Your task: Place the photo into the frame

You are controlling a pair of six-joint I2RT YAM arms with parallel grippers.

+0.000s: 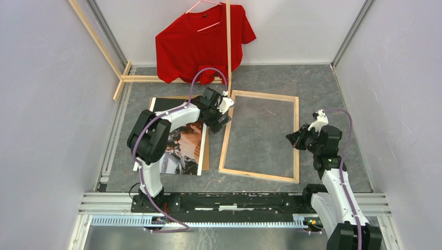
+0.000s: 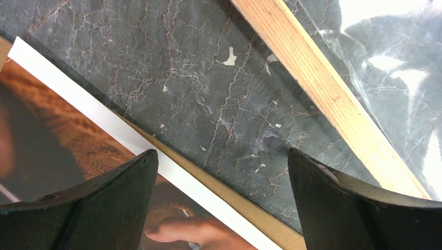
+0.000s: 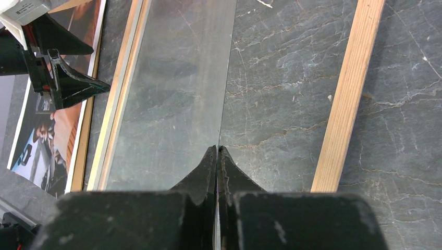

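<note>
One photo (image 1: 182, 152) beside wooden frame (image 1: 259, 175)

Item 1, left arm (image 1: 151, 138): I have its base at the lower left of the top view. The black elbow block sits left of centre, and the white forearm reaches up and right toward mid-picture.

Item 2, left gripper (image 1: 224, 112): it is at the end of that forearm, tilted downward. In its own wrist view the two dark fingers (image 2: 104, 203) stand spread wide at the bottom corners.

Item 3, right arm (image 1: 336, 182): its base is at the lower right. A white link rises up and left to a black wrist right of centre.

Item 4, right gripper (image 1: 292, 139): it is aimed left. In its wrist view the fingers (image 3: 200, 177) are pressed together, with the tips meeting at mid-picture.
</note>
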